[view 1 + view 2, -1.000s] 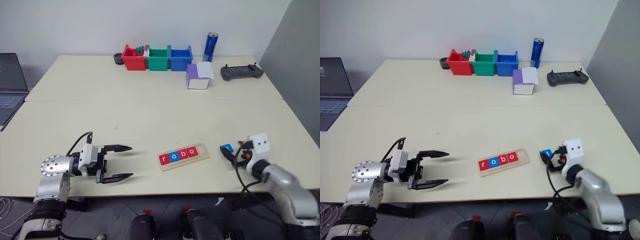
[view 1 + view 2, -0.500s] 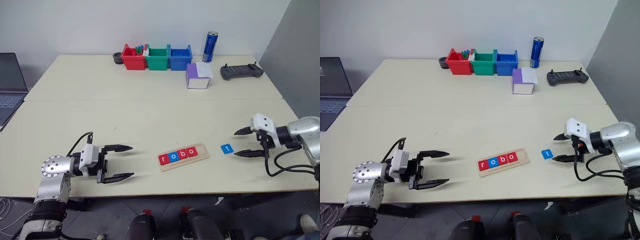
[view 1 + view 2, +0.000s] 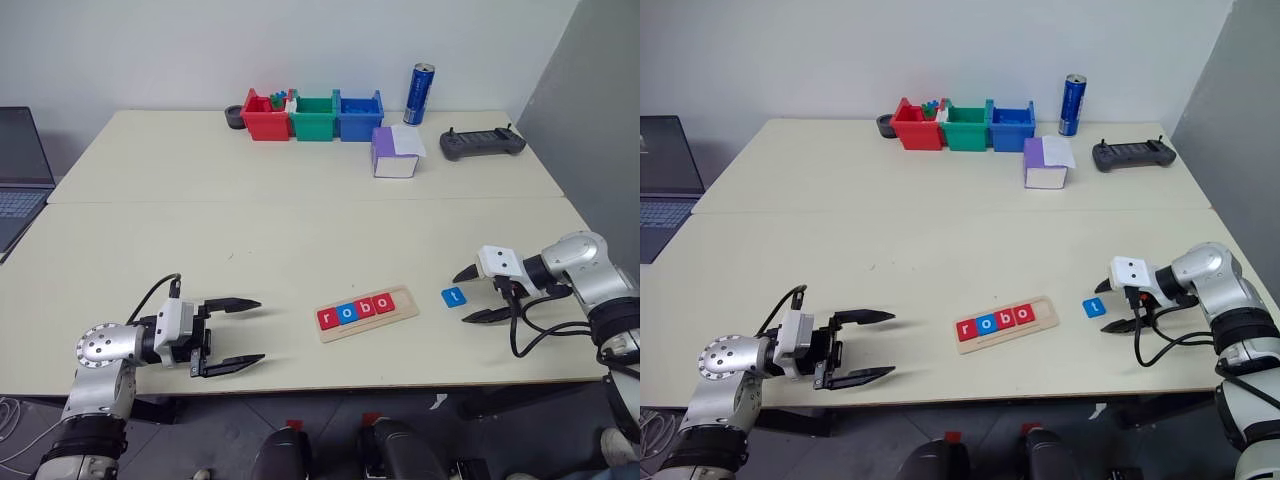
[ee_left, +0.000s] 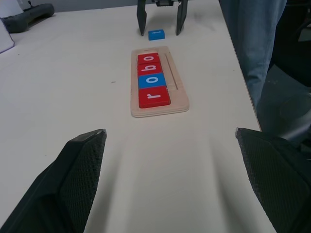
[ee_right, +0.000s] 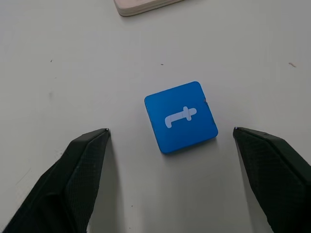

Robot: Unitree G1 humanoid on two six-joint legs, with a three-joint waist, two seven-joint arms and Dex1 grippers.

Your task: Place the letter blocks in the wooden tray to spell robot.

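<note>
The wooden tray (image 3: 400,310) lies near the table's front edge. In its groove sit letter blocks reading r (image 3: 327,319), o (image 3: 347,313), b (image 3: 366,307), o (image 3: 385,302). A blue t block (image 3: 453,296) lies flat on the table just right of the tray. My right gripper (image 3: 464,298) is open and angled down, a finger on either side of the t block (image 5: 181,116) without touching it. My left gripper (image 3: 259,330) is open and empty, level above the table left of the tray (image 4: 158,108).
Red (image 3: 266,116), green (image 3: 315,115) and blue (image 3: 360,113) bins stand at the back, with a blue can (image 3: 421,93), a purple and white box (image 3: 396,152) and a black controller (image 3: 483,143). A laptop (image 3: 15,170) sits far left. A person's denim leg (image 4: 252,39) stands past the table's front edge, near its right end.
My right arm has turned its gripper almost on the spot, so that its fingers stand around the t block. The left gripper has stayed put.
</note>
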